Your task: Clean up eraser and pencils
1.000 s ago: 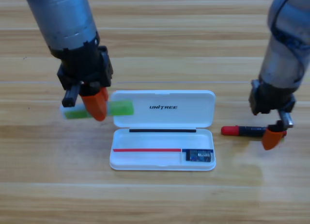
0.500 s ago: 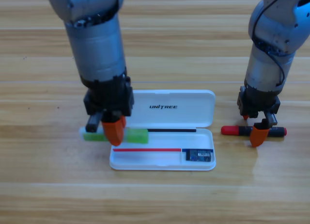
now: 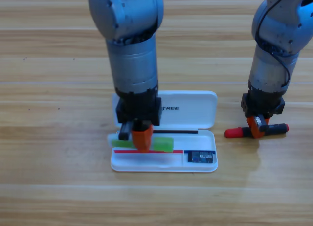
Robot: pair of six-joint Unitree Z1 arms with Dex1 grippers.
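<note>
Carrying green stick (image 3: 161, 144) now over case (image 3: 195, 165), left gripper (image 3: 138, 138) moved right.

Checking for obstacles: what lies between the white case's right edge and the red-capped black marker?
Only bare wooden table, by the high view, between the open white plastic case and the red-capped black marker under the right pincer.

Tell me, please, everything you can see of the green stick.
The green stick looks like translucent green plastic, paler at its left end. It lies level, left to right, over the long compartment of the open white case. The left claw grips its middle from above, hiding that part. Whether it touches the case floor is unclear.
</note>
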